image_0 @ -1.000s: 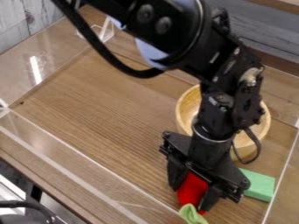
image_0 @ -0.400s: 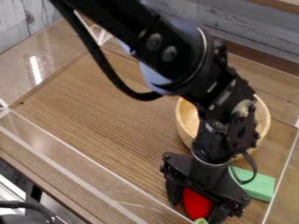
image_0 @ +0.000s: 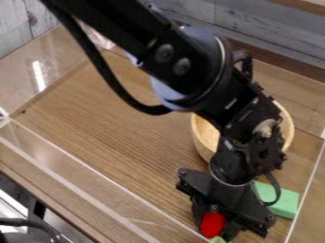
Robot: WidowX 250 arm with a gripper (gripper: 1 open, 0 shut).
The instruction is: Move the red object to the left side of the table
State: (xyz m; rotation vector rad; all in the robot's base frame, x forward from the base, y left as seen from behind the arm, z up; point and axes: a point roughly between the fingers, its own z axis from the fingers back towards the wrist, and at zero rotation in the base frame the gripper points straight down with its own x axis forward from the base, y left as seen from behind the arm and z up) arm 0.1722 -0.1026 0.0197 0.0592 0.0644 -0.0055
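The red object (image_0: pixel 212 222), a small rounded toy, lies on the brown wood-grain table (image_0: pixel 102 133) at the near right, close to the front acrylic wall. My black gripper (image_0: pixel 214 224) points straight down over it. Its fingers press against both sides of the toy, so only a rounded red patch shows between them. The arm hides most of the toy from above.
A wooden bowl (image_0: pixel 200 131) stands right behind the gripper, partly hidden by the arm. A flat green block (image_0: pixel 282 202) lies just right of the gripper. Clear acrylic walls (image_0: pixel 38 71) edge the table, and bare wood stretches to the left.
The gripper has sunk a little toward the table and the near edge. Its fingers spread wider around the red object, then closed in, so less red shows now.
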